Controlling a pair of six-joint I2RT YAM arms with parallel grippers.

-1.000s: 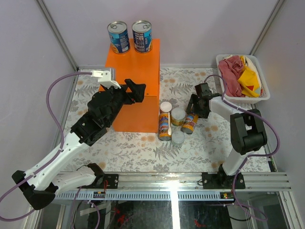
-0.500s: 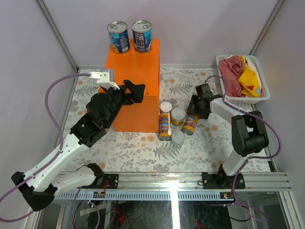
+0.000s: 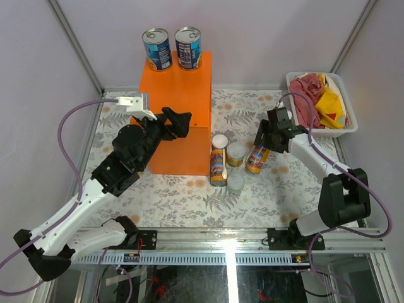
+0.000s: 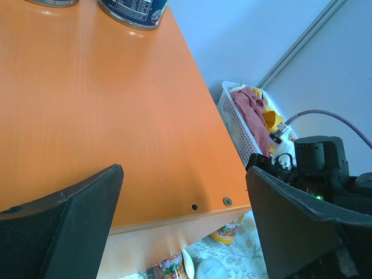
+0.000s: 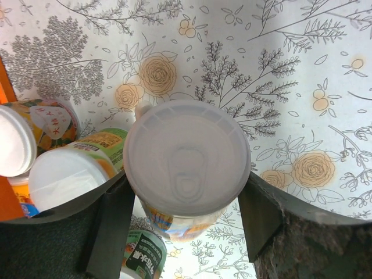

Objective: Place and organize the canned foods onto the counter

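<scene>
Two blue-labelled cans [image 3: 156, 49] [image 3: 188, 48] stand at the far end of the orange counter [image 3: 180, 82]. My left gripper [image 3: 178, 120] hovers open over the counter's near end; in the left wrist view the left gripper [image 4: 183, 221] holds nothing above the counter top [image 4: 116, 116]. My right gripper [image 3: 264, 142] is shut on a yellow-orange can [image 3: 255, 158]. In the right wrist view that can's pale lid [image 5: 187, 157] fills the right gripper [image 5: 189, 197]. A tall white-lidded can [image 3: 219, 161] and two shorter cans [image 3: 236, 153] [image 3: 235, 182] stand beside the counter.
A white basket [image 3: 346, 129] holding red and yellow cloths sits at the far right. The floral mat [image 3: 189, 196] covers the table. Three cans [image 5: 35, 125] [image 5: 70, 168] [image 5: 142, 258] crowd close to the left of the held can.
The right gripper's jaws narrowed onto the yellow-orange can and it rose with it; the right arm's elbow swung outward. The left arm edged a little.
</scene>
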